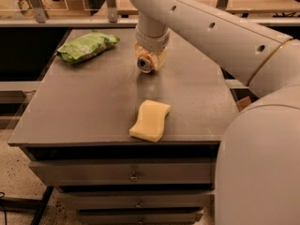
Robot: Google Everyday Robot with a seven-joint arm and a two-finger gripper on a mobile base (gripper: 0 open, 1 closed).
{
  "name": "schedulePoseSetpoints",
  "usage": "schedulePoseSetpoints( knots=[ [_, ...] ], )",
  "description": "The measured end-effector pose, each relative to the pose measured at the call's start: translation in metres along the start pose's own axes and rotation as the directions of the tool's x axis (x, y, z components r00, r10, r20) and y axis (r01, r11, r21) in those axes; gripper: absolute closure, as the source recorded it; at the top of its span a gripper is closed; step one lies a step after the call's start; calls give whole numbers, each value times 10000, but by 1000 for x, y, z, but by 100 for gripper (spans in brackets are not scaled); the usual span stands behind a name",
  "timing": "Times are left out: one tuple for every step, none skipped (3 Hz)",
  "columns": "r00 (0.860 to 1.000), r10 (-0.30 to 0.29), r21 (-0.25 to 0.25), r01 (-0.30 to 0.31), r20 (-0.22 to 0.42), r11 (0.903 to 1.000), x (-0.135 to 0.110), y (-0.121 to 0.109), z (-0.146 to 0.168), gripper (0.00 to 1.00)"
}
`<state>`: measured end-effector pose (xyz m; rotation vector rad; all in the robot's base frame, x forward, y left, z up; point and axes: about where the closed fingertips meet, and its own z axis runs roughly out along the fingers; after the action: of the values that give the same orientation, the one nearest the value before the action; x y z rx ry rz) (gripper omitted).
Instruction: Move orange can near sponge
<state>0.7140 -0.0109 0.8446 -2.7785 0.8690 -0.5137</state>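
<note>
The orange can (145, 64) lies tipped on its side at the back middle of the grey table (93, 102), its silver top facing the camera. My gripper (151, 59) comes down from above and is shut on the can, with its pale fingers (160, 59) pressed against the can's sides. The sponge (151, 120), a pale yellow wavy block, lies flat near the table's front edge, well in front of the can and apart from it.
A green snack bag (86, 46) lies at the back left of the table. My large white arm (225, 41) spans the right side and its base (262, 163) fills the lower right. Drawers (133, 175) sit below the tabletop. A railing runs behind the table.
</note>
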Motion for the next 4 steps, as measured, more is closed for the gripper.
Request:
schedulePoseSetpoints(
  knots=[
    [10000, -60, -15, 60, 74, 10000, -4, -2, 3, 92],
    [9999, -76, 36, 75, 119, 10000, -4, -1, 2, 100],
    [9999, -77, 41, 77, 125, 10000, -4, -1, 2, 100],
    [9997, -93, 154, 90, 231, 9998, -5, -1, -2, 100]
  ],
)
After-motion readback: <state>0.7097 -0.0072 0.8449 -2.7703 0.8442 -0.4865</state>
